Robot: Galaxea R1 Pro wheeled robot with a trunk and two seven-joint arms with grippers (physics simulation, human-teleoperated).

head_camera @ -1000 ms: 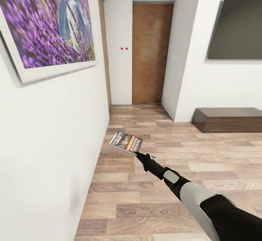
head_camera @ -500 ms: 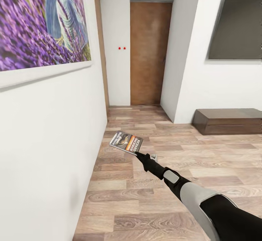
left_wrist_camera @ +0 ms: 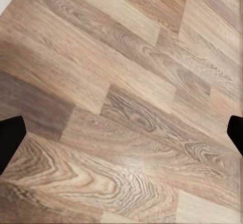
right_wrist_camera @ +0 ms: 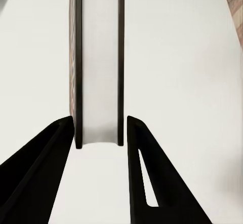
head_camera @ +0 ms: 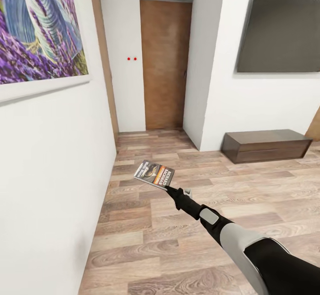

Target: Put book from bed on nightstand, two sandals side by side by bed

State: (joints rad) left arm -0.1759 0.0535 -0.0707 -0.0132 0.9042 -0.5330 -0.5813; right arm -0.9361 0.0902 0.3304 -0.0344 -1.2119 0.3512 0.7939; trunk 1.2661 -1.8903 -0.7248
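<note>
My right gripper [head_camera: 171, 190] reaches forward over the floor, shut on the lower corner of the book [head_camera: 154, 174]. The thick hardcover's grey-and-dark cover with its orange band faces up. In the right wrist view the book's white page edge [right_wrist_camera: 99, 67] runs between the two black fingers [right_wrist_camera: 50, 153], which press on both covers. In the left wrist view my left gripper [left_wrist_camera: 121, 135] hangs open over bare wood planks, its two black fingertips [left_wrist_camera: 10, 138] far apart with nothing between them. The bed, nightstands and sandals are out of view.
A white wall with a large purple flower picture [head_camera: 40, 28] runs close along my left. Ahead, a short corridor ends at a brown wooden door [head_camera: 165, 63]. To the right, a dark screen [head_camera: 282, 32] hangs above a low brown cabinet [head_camera: 266, 145]. Wood-plank floor [head_camera: 178, 250] spreads ahead and right.
The whole head view has shifted: door, screen and cabinet slid left and the picture partly left the frame, so the camera moved. The book stays held the same way.
</note>
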